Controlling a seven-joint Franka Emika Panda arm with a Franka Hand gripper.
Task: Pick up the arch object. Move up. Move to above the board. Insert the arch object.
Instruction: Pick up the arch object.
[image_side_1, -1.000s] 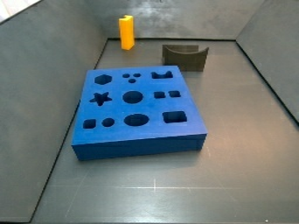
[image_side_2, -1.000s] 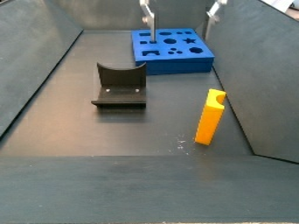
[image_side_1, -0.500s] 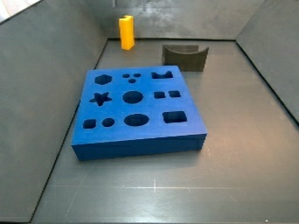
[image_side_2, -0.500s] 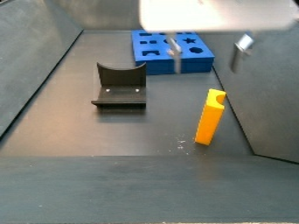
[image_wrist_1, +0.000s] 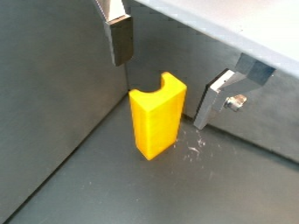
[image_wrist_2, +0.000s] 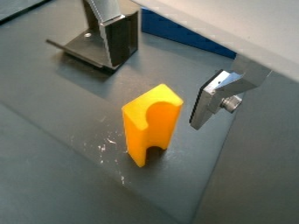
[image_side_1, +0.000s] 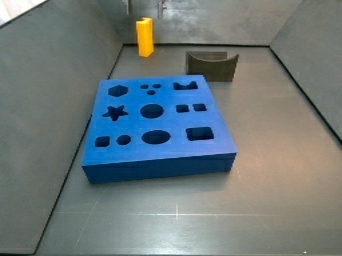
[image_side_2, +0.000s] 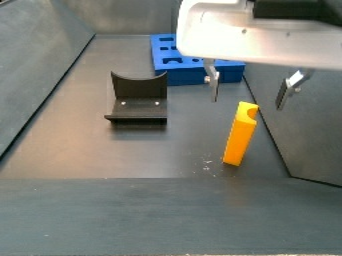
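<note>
**Closing in over the arch object**

Since a moment ago my gripper (image_side_2: 249, 87) has come forward off the board (image_side_2: 171, 55) to hang above the arch object (image_side_2: 239, 133), fingers (image_wrist_1: 119, 39) spread wide to straddle it, nothing held; it stands upright by the wall

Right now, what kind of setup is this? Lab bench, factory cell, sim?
Probably a real test cell: a bare grey walled pen holding only a blue board with shaped holes, a yellow arch and a dark fixture. The gripper hangs open just above the arch.
</note>
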